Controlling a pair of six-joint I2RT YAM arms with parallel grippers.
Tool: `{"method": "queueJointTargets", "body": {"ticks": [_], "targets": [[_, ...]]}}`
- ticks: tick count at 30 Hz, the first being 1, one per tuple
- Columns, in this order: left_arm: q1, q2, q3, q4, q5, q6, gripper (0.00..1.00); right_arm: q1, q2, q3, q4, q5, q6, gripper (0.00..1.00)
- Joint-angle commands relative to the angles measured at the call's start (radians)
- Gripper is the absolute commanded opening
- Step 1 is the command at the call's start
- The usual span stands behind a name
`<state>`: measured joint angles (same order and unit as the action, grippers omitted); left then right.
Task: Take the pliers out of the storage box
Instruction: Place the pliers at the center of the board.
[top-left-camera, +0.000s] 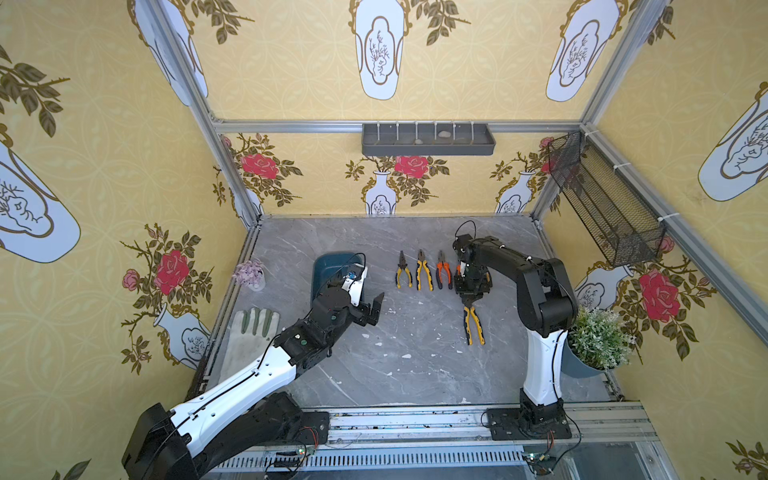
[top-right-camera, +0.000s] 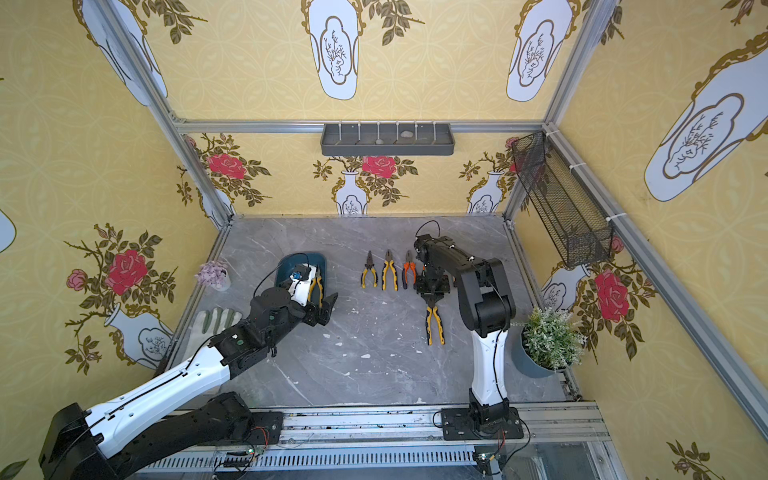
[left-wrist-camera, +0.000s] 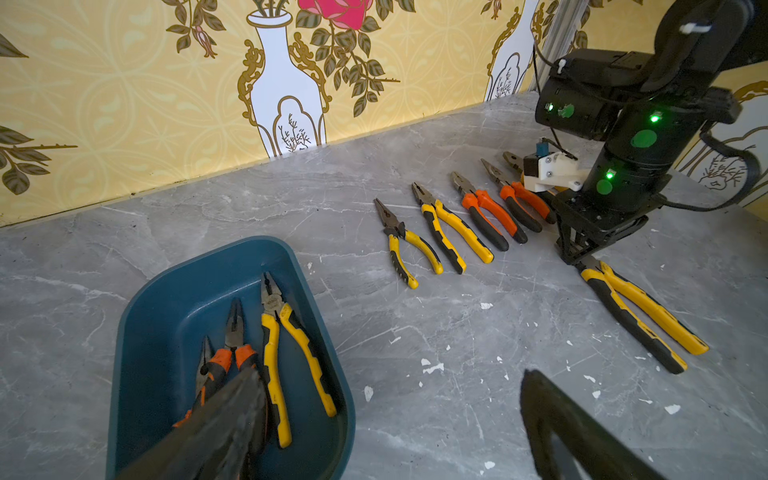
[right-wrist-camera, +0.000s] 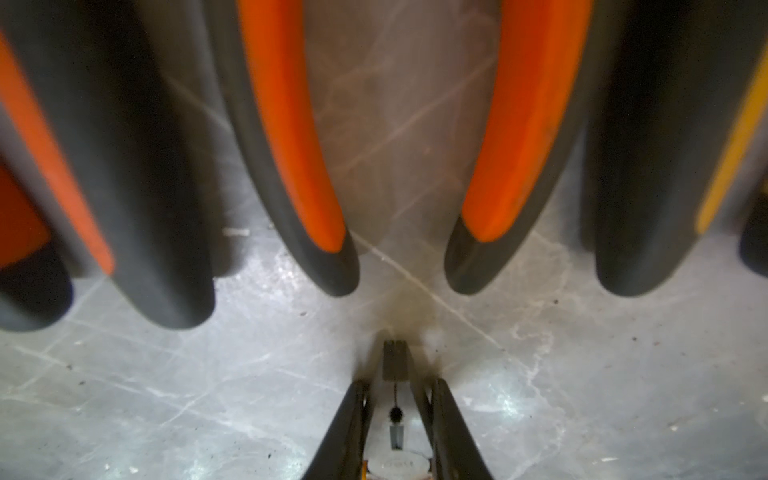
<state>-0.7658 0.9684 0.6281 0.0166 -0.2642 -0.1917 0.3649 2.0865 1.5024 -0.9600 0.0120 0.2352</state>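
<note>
Teal plastic is where it all turns: the storage box (left-wrist-camera: 174, 307) holds three pliers, and the coming move depends on how they lie against my left gripper (top-left-camera: 371, 309). All three run along the box's long axis, with noses toward its far end and handles toward its near end. The yellow-handled pliers (left-wrist-camera: 291, 345) lies by the wall that faces the row of pliers (left-wrist-camera: 488, 218). The two orange-handled pliers (left-wrist-camera: 246, 354) sit beside it, nearer the box's middle, and one of my fingers partly hides them.

My left fingers are spread wide and empty, hovering at the box's near end. One finger (left-wrist-camera: 216, 428) is over the handles inside; the other (left-wrist-camera: 561, 424) is outside the rim, on the row side. The opening therefore runs across the handles, which suits a pinch, but its middle sits past the box's wall. I judge the hand must shift toward the box before it drops.

My right gripper (top-left-camera: 469, 300) is well apart from the box, beyond the row. It is pinched on the metal head of the long yellow-and-black pliers (left-wrist-camera: 640, 311), whose handles appear to rest on the tabletop (left-wrist-camera: 415, 324). My left arm is plainly nearer the box.
</note>
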Motion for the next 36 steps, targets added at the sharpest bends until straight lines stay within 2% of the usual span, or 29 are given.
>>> {"method": "queueJointTargets", "body": {"ticks": [1,4,9,10,13,14,22,25,28,30,31,33,36], "targets": [[0.002,0.006,0.007,-0.003,0.004,0.003,0.99,-0.002,0.012,-0.001,0.091,0.036,0.008,0.26],[0.002,0.008,0.009,-0.003,0.006,0.003,0.99,-0.004,0.020,-0.002,0.088,0.041,0.008,0.26],[0.003,0.012,0.013,-0.011,0.008,0.001,0.99,-0.006,0.017,-0.008,0.091,0.040,0.009,0.35],[0.003,0.011,0.013,-0.013,0.007,0.001,0.99,-0.006,0.015,-0.009,0.092,0.041,0.008,0.39],[0.005,0.012,0.020,-0.027,-0.001,0.003,0.99,-0.004,-0.006,-0.017,0.097,0.051,0.010,0.59],[0.006,0.014,0.025,-0.040,-0.008,0.002,0.99,-0.002,-0.017,-0.021,0.099,0.055,0.010,0.63],[0.038,0.024,0.122,-0.216,-0.031,0.017,0.99,0.047,-0.203,0.017,0.031,0.126,0.048,0.69],[0.141,0.076,0.173,-0.322,0.024,-0.010,0.98,0.070,-0.293,0.044,-0.008,0.160,0.063,0.70],[0.302,0.149,0.216,-0.408,0.161,-0.038,0.84,0.084,-0.361,0.066,-0.032,0.158,0.066,0.71],[0.393,0.227,0.261,-0.462,0.219,-0.043,0.83,0.091,-0.394,0.069,-0.038,0.147,0.073,0.71],[0.424,0.280,0.299,-0.504,0.242,-0.038,0.79,0.095,-0.410,0.060,-0.033,0.137,0.071,0.71],[0.455,0.379,0.375,-0.589,0.250,-0.024,0.74,0.098,-0.433,0.035,-0.018,0.120,0.072,0.72],[0.460,0.472,0.427,-0.624,0.239,-0.003,0.72,0.101,-0.449,-0.012,0.012,0.097,0.073,0.72]]}}
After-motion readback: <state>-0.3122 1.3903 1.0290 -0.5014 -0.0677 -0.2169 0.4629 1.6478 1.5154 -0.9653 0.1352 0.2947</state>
